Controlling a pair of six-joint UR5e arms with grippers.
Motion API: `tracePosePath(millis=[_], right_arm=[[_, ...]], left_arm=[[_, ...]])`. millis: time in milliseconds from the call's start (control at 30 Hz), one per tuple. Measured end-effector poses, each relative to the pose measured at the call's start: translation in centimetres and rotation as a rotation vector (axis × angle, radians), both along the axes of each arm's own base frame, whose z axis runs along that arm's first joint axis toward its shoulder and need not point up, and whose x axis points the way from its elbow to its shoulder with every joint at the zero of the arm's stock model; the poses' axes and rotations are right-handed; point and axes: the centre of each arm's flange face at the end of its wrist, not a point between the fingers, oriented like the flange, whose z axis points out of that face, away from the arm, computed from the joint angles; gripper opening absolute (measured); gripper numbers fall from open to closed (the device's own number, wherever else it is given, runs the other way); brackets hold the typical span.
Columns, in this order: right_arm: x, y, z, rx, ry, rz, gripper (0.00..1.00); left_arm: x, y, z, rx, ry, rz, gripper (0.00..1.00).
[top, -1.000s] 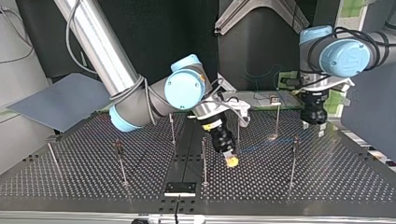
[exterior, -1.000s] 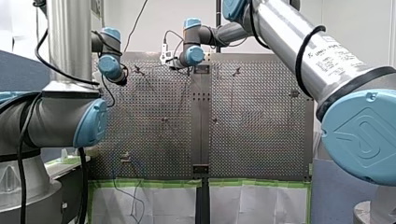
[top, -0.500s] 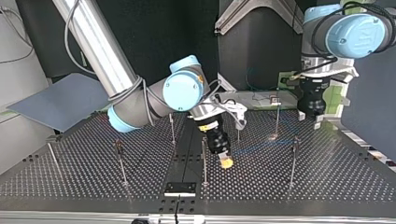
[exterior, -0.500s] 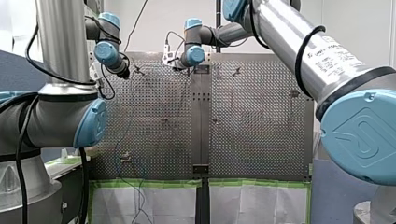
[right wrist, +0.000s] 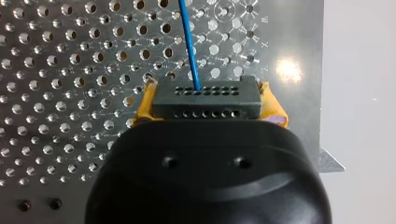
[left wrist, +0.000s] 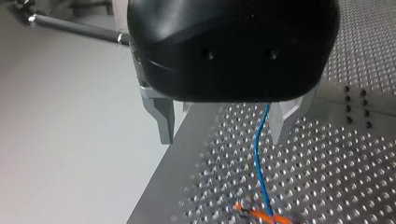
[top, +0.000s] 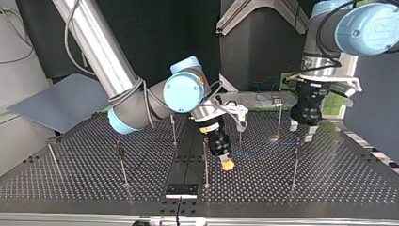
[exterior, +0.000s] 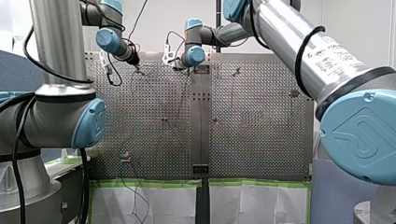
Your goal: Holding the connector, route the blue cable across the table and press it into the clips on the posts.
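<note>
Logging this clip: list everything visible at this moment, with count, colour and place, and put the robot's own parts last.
table: one, grey perforated metal, under everything.
posts: about seven, thin metal, standing across the table.
connector: one, dark grey, low over the table's middle.
blue cable: one, blue, running out of the connector over the table.
orange piece: one, blurred, at the cable on the table.
panel: one, grey, off the table at the top view's left.
white sheets: two, green-taped, below the table in the front view.
right gripper: one, black with yellow pads, shut on the connector.
left gripper: one, black with metal fingers, open, the cable passing between them.
</note>
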Motion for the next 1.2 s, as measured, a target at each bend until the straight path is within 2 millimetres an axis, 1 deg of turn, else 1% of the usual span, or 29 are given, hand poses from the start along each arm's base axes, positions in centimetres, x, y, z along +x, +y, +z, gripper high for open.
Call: tracePosePath(millis=[133,233,367,633,733,1000,1200], right_arm=[[0.0,0.0,0.0,0.000,0.000,0.001,0.00],[0.0,0.0,0.0,0.000,0.000,0.001,0.00],[0.0,-0.1,0.0,0.000,0.000,0.001,0.00],[-0.1,-0.2,0.0,0.000,0.001,0.000,0.00],[-0.1,-0.2,0.0,0.001,0.001,0.000,0.00],[-0.1,-0.2,0.0,0.001,0.001,-0.001,0.00],[-0.1,-0.2,0.0,0.002,0.002,0.000,0.00]], left_arm=[[1.6,-0.6,0.6,0.009,-0.025,-0.023,1.00],[2.8,-1.0,0.6,0.004,-0.039,-0.038,1.00],[3.9,-1.5,-0.4,0.016,-0.022,-0.050,1.00],[5.4,-2.5,-2.3,0.027,0.001,-0.071,1.00],[6.3,-2.8,-2.6,0.032,-0.006,-0.070,1.00],[8.4,-4.0,-2.7,0.041,-0.007,-0.065,1.00],[9.4,-4.5,-1.7,0.071,-0.025,-0.041,1.00]])
